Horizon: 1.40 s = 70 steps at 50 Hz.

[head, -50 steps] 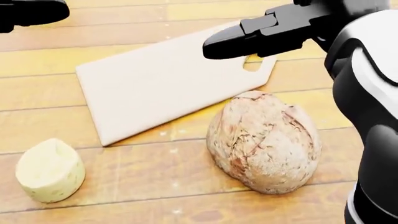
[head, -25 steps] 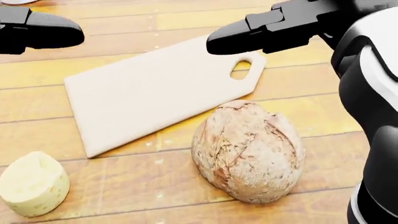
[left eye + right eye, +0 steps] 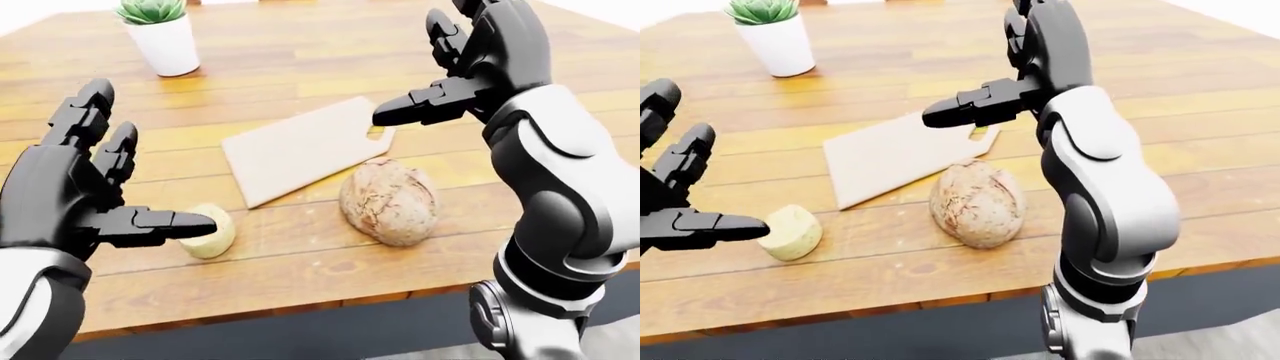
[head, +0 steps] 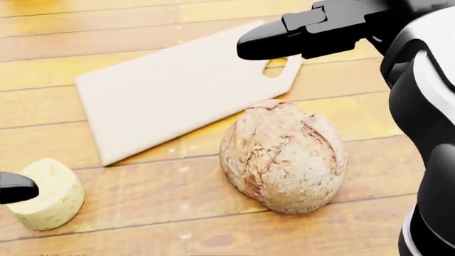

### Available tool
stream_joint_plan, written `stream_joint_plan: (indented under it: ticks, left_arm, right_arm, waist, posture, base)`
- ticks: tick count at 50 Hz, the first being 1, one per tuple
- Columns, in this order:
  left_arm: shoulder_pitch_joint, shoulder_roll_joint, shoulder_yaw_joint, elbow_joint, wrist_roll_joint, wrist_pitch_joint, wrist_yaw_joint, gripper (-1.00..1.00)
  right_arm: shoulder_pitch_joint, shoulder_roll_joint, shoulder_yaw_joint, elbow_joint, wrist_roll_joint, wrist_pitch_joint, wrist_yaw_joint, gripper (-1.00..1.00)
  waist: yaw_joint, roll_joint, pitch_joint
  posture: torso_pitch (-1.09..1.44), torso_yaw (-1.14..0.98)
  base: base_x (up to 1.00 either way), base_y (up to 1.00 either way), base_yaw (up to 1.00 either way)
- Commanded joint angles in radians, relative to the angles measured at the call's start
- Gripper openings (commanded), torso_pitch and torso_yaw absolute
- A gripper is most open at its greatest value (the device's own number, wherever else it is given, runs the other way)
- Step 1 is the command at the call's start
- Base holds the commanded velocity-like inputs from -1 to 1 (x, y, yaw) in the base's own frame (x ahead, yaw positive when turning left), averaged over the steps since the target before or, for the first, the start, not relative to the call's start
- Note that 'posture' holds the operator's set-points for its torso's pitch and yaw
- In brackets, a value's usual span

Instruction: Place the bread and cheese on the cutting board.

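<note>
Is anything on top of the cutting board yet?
No. The cutting board lies bare; the bread and cheese sit on the table beside it. The open right hand hides only the area around its handle hole.

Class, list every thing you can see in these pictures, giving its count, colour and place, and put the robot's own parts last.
Table: one, yellow-brown wooden planks, fills the views.
Cutting board: one, pale beige, mid-table, bare.
Bread: one, brown round loaf, on the table beside the board's lower right edge.
Cheese: one, pale yellow, on the table lower left of the board.
Potted plant: one, green in a white pot, top left.
Left robot hand: one, black, open, near the cheese.
Right robot hand: one, black, open, above the board's handle.
</note>
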Motion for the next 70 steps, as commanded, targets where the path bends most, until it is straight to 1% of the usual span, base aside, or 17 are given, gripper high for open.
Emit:
stream_joint_plan:
  ticks: [1,4,7,9,15,18,21,23,27,33,39,44,57,66,67,68,70]
  left_arm:
    - [0.021,0.005,0.013,-0.014,0.016,-0.094,-0.044,1.0]
    - [0.07,-0.018,0.046,-0.029,0.008,-0.118,-0.082,1.0]
    - [0.133,-0.048,0.046,-0.029,0.018,-0.163,-0.125,1.0]
    - [0.174,-0.053,0.007,-0.026,0.073,-0.204,-0.151,1.0]
    - [0.259,-0.124,-0.026,-0.022,0.194,-0.315,-0.266,1.0]
    - [0.308,-0.169,-0.07,-0.026,0.282,-0.389,-0.328,1.0]
    - [0.314,-0.197,-0.104,-0.015,0.354,-0.423,-0.373,1.0]
    - [0.309,-0.212,-0.101,-0.023,0.373,-0.416,-0.393,1.0]
    - [0.339,-0.258,-0.152,0.001,0.456,-0.475,-0.432,1.0]
    - [0.343,-0.3,-0.184,0.056,0.522,-0.511,-0.458,1.0]
    - [0.344,-0.313,-0.186,0.091,0.546,-0.532,-0.469,1.0]
    - [0.346,-0.317,-0.169,0.115,0.553,-0.541,-0.473,1.0]
    - [0.345,-0.311,-0.156,0.172,0.571,-0.571,-0.468,1.0]
    - [0.347,-0.313,-0.167,0.199,0.588,-0.58,-0.459,0.91]
    - [0.345,-0.312,-0.167,0.201,0.59,-0.581,-0.457,0.87]
    - [0.345,-0.311,-0.168,0.202,0.591,-0.583,-0.457,0.76]
    - [0.345,-0.31,-0.171,0.209,0.596,-0.589,-0.455,0.67]
  right_arm:
    - [-0.028,-0.006,-0.006,-0.018,-0.005,-0.031,-0.001,1.0]
    - [-0.029,-0.001,0.0,-0.01,-0.011,-0.037,0.0,1.0]
    - [-0.022,-0.001,-0.004,-0.007,-0.014,-0.042,0.005,1.0]
    - [-0.023,-0.001,-0.003,-0.006,-0.017,-0.041,0.006,1.0]
    - [-0.018,0.006,0.006,0.0,-0.031,-0.047,0.012,1.0]
    - [-0.015,0.008,0.006,0.0,-0.037,-0.049,0.016,1.0]
    - [-0.015,0.01,0.005,-0.005,-0.04,-0.044,0.018,1.0]
    - [-0.014,0.01,0.005,-0.001,-0.041,-0.048,0.02,1.0]
    - [-0.017,0.012,0.006,-0.002,-0.044,-0.046,0.022,1.0]
    - [-0.019,0.012,0.003,-0.002,-0.043,-0.044,0.023,1.0]
    - [-0.02,0.012,0.005,-0.001,-0.043,-0.046,0.022,1.0]
    - [-0.019,0.014,0.007,-0.002,-0.045,-0.044,0.022,1.0]
    - [-0.02,0.019,0.011,-0.004,-0.053,-0.04,0.027,1.0]
    - [-0.019,0.02,0.011,0.001,-0.056,-0.044,0.03,1.0]
    - [-0.02,0.021,0.01,0.001,-0.056,-0.044,0.03,1.0]
    - [-0.02,0.02,0.01,0.0,-0.055,-0.043,0.03,1.0]
    - [-0.02,0.02,0.01,0.0,-0.055,-0.042,0.03,1.0]
  waist:
    - [0.0,0.004,-0.023]
    - [0.003,0.002,-0.026]
    - [0.005,0.0,-0.028]
    - [0.007,0.0,-0.029]
    - [0.011,-0.002,-0.035]
    - [0.012,-0.004,-0.037]
    - [0.013,-0.007,-0.04]
    - [0.015,-0.009,-0.042]
    - [0.015,-0.012,-0.043]
    - [0.017,-0.014,-0.046]
    - [0.016,-0.016,-0.046]
    - [0.016,-0.015,-0.047]
    - [0.014,-0.016,-0.046]
    - [0.014,-0.014,-0.047]
    - [0.014,-0.014,-0.047]
    - [0.014,-0.015,-0.047]
    - [0.014,-0.015,-0.047]
  posture:
    - [0.0,0.0]
    - [0.0,0.0]
    - [0.0,0.0]
    - [0.0,0.0]
    - [0.0,0.0]
    - [0.0,0.0]
    - [0.0,0.0]
    - [0.0,0.0]
    - [0.0,0.0]
    - [0.0,0.0]
    - [0.0,0.0]
    - [0.0,0.0]
    - [0.0,0.0]
    - [0.0,0.0]
    - [0.0,0.0]
    - [0.0,0.0]
    - [0.0,0.0]
  base:
    - [0.0,0.0,0.0]
    - [0.0,0.0,0.0]
    - [0.0,0.0,0.0]
    - [0.0,0.0,0.0]
    - [0.0,0.0,0.0]
    - [0.0,0.0,0.0]
    - [0.0,0.0,0.0]
    - [0.0,0.0,0.0]
    - [0.0,0.0,0.0]
    - [0.0,0.0,0.0]
    - [0.0,0.0,0.0]
    - [0.0,0.0,0.0]
    - [0.0,0.0,0.0]
    - [0.0,0.0,0.0]
    - [0.0,0.0,0.0]
    - [0.0,0.0,0.0]
    - [0.0,0.0,0.0]
